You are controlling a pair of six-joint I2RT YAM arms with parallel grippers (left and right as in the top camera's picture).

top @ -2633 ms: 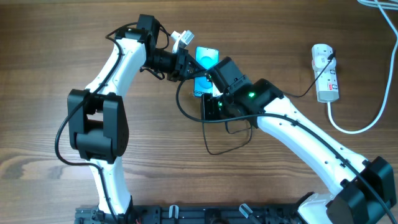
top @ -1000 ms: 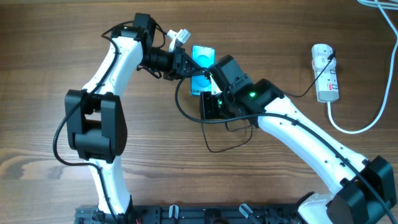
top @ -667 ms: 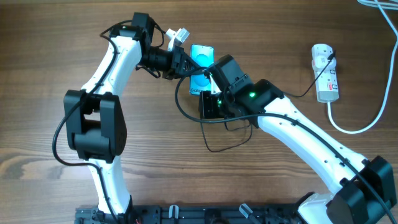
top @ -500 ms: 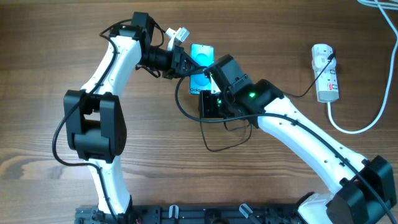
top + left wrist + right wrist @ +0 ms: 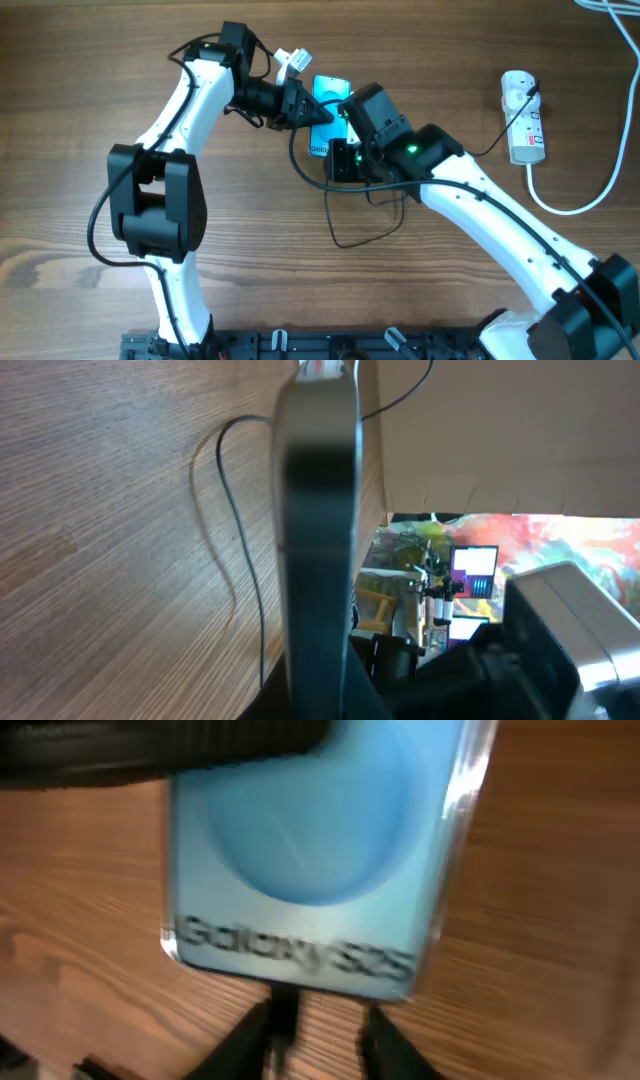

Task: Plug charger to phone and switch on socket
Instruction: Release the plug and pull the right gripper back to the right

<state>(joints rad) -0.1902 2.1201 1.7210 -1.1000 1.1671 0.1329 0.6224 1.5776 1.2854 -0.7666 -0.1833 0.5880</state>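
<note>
Phone (image 5: 331, 89): one, clamped in left gripper (image 5: 313, 107); one charger (image 5: 331, 220), one socket (image 5: 524, 118) (right gripper's (image 5: 318, 1035) grip too blurred to tell).

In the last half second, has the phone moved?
Yes. In the overhead view the phone has shifted slightly right, toward the socket, which has stayed put.

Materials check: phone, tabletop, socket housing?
Phone: glossy face, likely glass or plastic; its edge glints. Tabletop: matte wood or wood-look laminate, visible grain. Socket: smooth white shell, probably plastic.
</note>
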